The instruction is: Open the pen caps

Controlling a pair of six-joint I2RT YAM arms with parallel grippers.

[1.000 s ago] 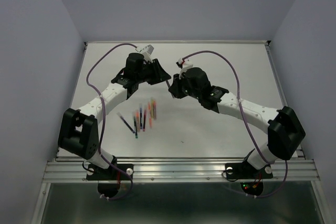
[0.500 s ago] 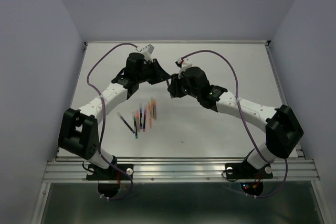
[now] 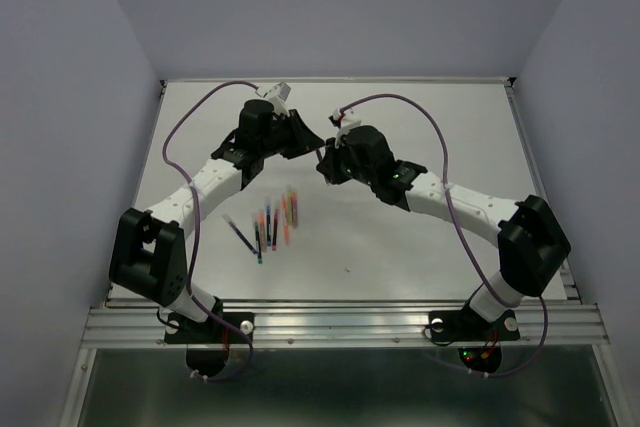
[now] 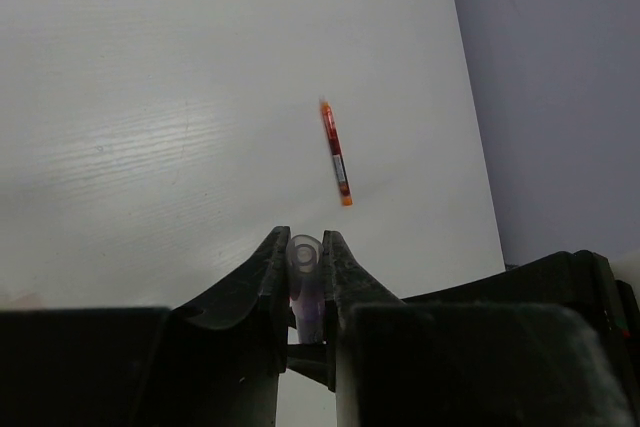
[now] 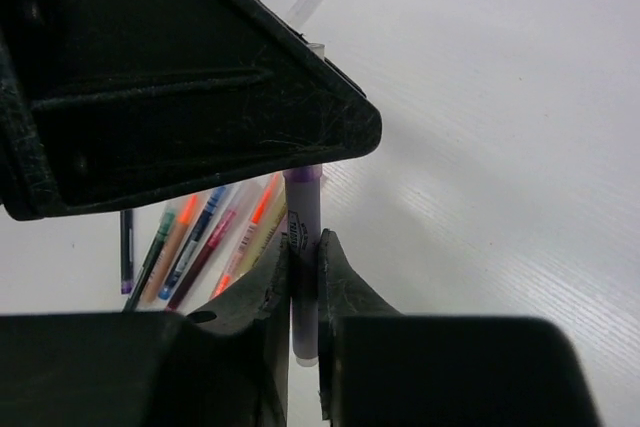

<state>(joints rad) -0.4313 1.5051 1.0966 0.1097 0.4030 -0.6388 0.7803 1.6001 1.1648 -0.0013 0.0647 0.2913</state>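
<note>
The right arm has swung a little toward the left one, and its wrist now sits closer against the left wrist. The left arm has barely shifted. The pens on the table lie where they lay.

The right pincer (image 5: 303,242) is clenched on a slim purple plastic pen (image 5: 303,202), which stands up out of its fingertips and passes behind the left pincer's black body just above. The left pincer (image 4: 304,237) is clamped on the pale lilac translucent cap (image 4: 303,282), whose open round end pokes out between the fingertips. So the pen is held in the air between the two, one pincer at each end. The joint between cap and barrel is hidden, so I cannot tell whether it has parted yet.

Ahead of the left pincer, a red-orange pen (image 4: 335,152) lies alone on the white table (image 4: 150,97). Below and to the left of the right pincer is the loose fan of mixed-colour pens (image 5: 195,237).

The risks lie in the pull:
- **Off-line pull:** if the pincers draw apart off the pen's line, the cap may jam or the barrel may twist in the grip.
- **Smooth, narrow cap:** it could slide out of the left fingers.
- **Wrists close together:** any sideways drift could knock the housings together.
- **Sudden release:** it could throw the pen down onto the fan below.
</note>
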